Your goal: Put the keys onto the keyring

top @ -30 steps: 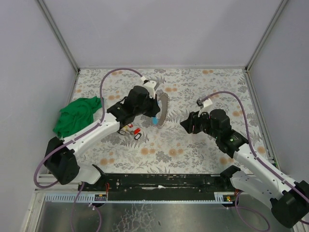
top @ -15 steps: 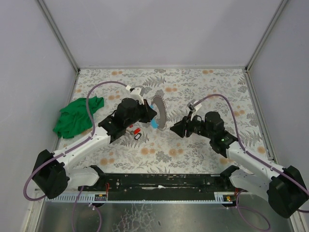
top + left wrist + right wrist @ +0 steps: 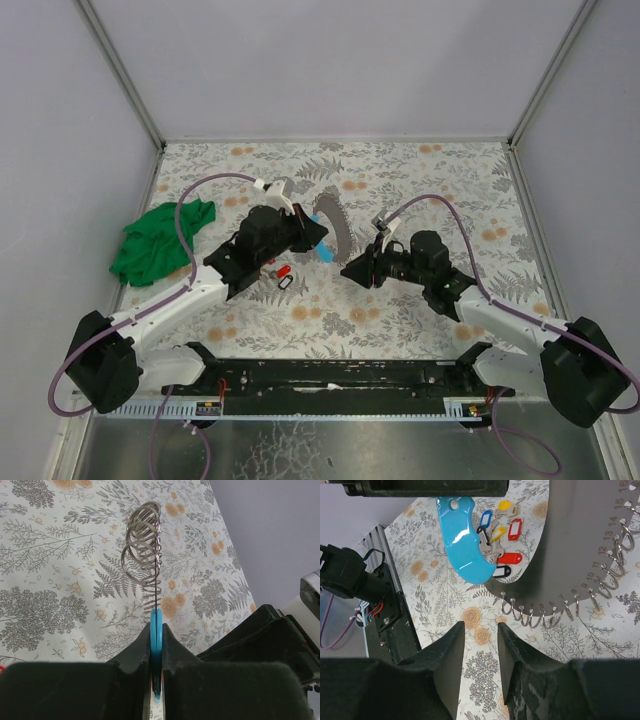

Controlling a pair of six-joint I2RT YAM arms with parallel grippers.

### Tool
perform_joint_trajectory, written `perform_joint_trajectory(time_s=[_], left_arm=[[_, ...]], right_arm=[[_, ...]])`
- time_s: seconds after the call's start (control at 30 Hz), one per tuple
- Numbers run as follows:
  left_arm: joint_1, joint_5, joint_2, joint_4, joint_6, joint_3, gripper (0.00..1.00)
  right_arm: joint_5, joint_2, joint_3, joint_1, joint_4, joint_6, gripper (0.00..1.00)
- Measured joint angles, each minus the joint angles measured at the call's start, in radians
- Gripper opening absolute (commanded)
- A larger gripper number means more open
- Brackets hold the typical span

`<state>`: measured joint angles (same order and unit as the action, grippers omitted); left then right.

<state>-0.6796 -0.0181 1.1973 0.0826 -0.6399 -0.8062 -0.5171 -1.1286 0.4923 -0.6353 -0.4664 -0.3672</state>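
My left gripper (image 3: 314, 238) is shut on the keyring (image 3: 336, 226), pinching its light-blue arc (image 3: 156, 630) and holding it upright above the table. Its grey part (image 3: 580, 540) carries a row of small metal rings (image 3: 545, 617) along the edge. The keys (image 3: 499, 532), with yellow, blue, red and black tags, lie on the table under the blue arc (image 3: 465, 545); from above only red and black tags (image 3: 282, 270) show. My right gripper (image 3: 350, 268) stands open just right of the keyring, nothing between its fingers (image 3: 451, 645).
A green cloth (image 3: 158, 240) lies bunched at the table's left edge. Purple cables (image 3: 200, 200) loop over both arms. White walls close in the flowered table (image 3: 430, 170) on three sides, and a black rail (image 3: 330, 375) runs along the near edge.
My right arm has swung left toward the keyring and its jaws have narrowed somewhat. The left gripper has turned a little in place, still holding the keyring.
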Motion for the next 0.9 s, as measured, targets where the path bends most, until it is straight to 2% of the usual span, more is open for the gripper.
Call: perform_joint_trajectory(time_s=[0.9], left_arm=[[0.000, -0.001, 0.000, 0.065, -0.106, 0.052, 0.00]], right_arm=[[0.061, -0.093, -0.001, -0.013, -0.082, 0.001, 0.35]])
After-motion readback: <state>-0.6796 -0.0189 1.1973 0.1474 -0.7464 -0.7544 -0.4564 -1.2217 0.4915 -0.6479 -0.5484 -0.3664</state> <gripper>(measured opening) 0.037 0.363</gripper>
